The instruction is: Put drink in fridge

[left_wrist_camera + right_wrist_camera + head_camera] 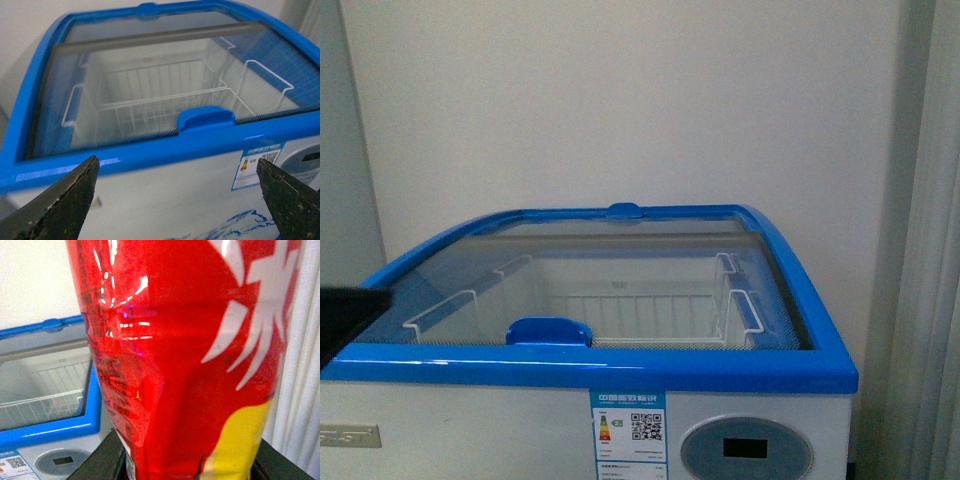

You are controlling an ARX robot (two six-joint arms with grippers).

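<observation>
The fridge (pixel 620 365) is a white chest with a blue top rim and an oval grey display panel (pixel 748 448). It stands straight ahead in the front view. Its sliding glass lid (pixel 620 270) lies over the opening, with a blue handle (pixel 548 330) at the front rim. My left gripper (pixel 176 161) is open in front of the fridge (pixel 150 200), below the handle (pixel 206 117), with nothing between its dark fingers (pixel 70 202). My right gripper (pixel 187 462) is shut on the drink (pixel 180 355), a red container with white and yellow markings that fills the right wrist view. The fridge (pixel 50 432) shows behind it.
White wire baskets (pixel 620 310) hang inside the fridge under the glass. A white wall (pixel 620 100) rises behind it. A pale curtain (pixel 930 300) hangs to its right. A dark shape (pixel 350 315) juts in at the left edge of the front view.
</observation>
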